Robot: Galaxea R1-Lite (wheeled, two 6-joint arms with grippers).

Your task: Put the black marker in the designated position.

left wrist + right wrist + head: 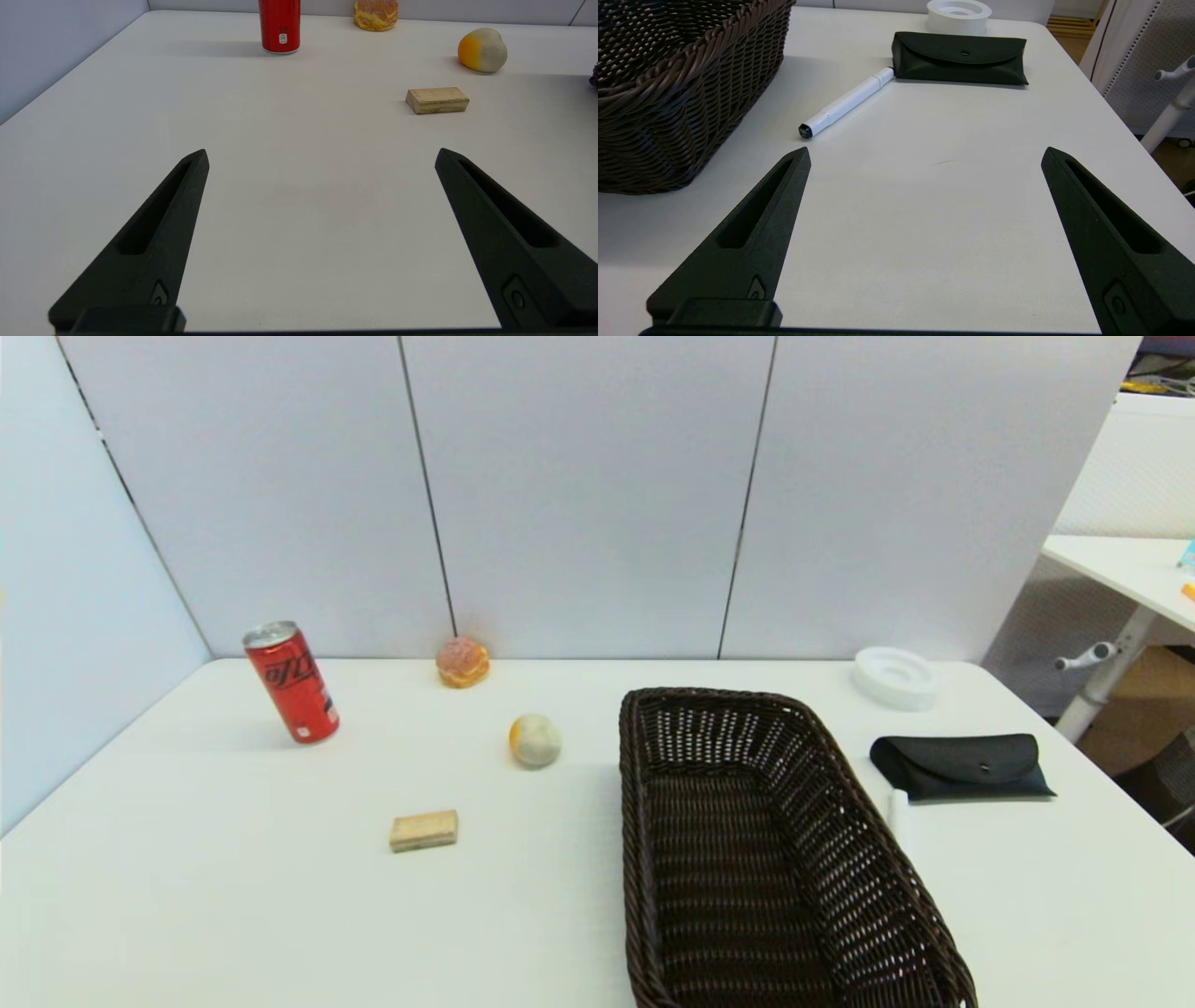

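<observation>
the black marker (846, 102) lies flat on the white worktop (233, 896), on the robot's right, in the strip between the dark wicker basket (878, 896) and the black pouch (962, 767). one end of it touches or nearly touches the pouch's near corner, and its black-tipped other end points back toward the robot. from the head view only a short white piece of it (898, 810) shows past the basket's rim, the rest hidden behind the weave

the right gripper (924, 156) hangs low over the bare worktop just short of the marker, its two black fingers (752, 233) spread wide apart and holding nothing. the marker's near tip sits just beyond the finger on the basket side, not touching it. behind the pouch, near the back wall, sits a white ring-shaped thing (958, 14)

the left gripper (322, 156) is over the left half of the worktop, well away from the marker, fingers (159, 233) also wide apart and empty. ahead of it lies a small tan block (437, 100), and farther back an orange and grey ball-like thing (482, 50), a red can (279, 25) standing upright, and a bun-like thing (376, 14) close to the back wall

neither arm shows in the head view, and the basket looks empty inside
</observation>
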